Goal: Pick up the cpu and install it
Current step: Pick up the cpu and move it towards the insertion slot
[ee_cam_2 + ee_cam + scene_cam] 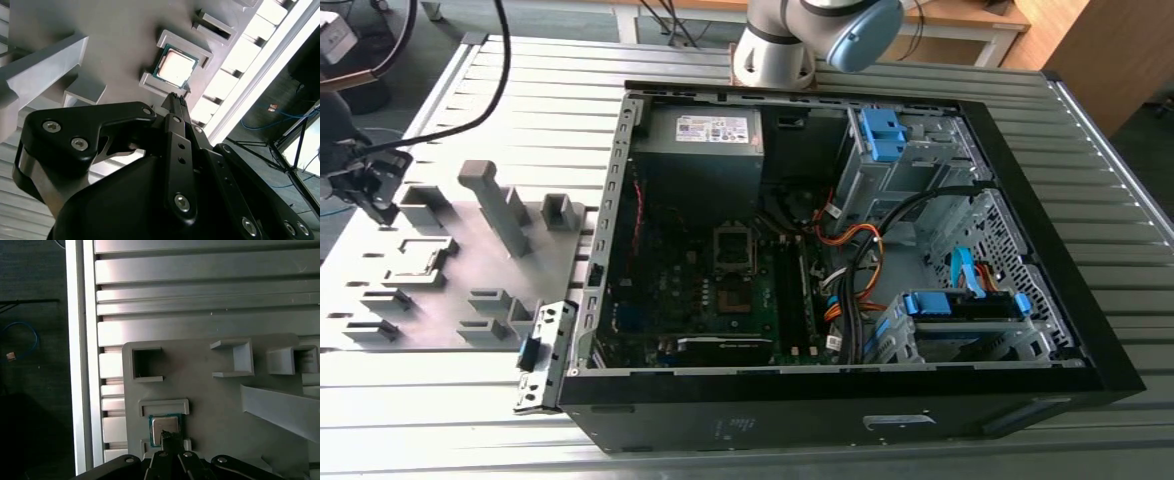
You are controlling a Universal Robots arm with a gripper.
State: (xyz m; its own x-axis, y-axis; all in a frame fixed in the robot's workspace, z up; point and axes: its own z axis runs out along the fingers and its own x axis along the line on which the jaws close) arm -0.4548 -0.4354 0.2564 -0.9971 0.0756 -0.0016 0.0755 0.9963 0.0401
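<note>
Closed jaws near cpu [175, 68], flat, face-up in tray [125, 30] recess

One open computer case [1067, 380] lies on one ribbed metal bench [1107, 190]. One grey tray [354, 285] sits at nine o'clock in the exterior view, holding one cpu [175, 69]. One robot arm [814, 30] stands at twelve o'clock, with one tool [376, 200]. Inside the case are one motherboard [707, 290], one power supply [704, 130] and two blue drive fittings [881, 135]. In the first wrist view, three open-sided frames [146, 362] stand in a row on the tray.
</note>
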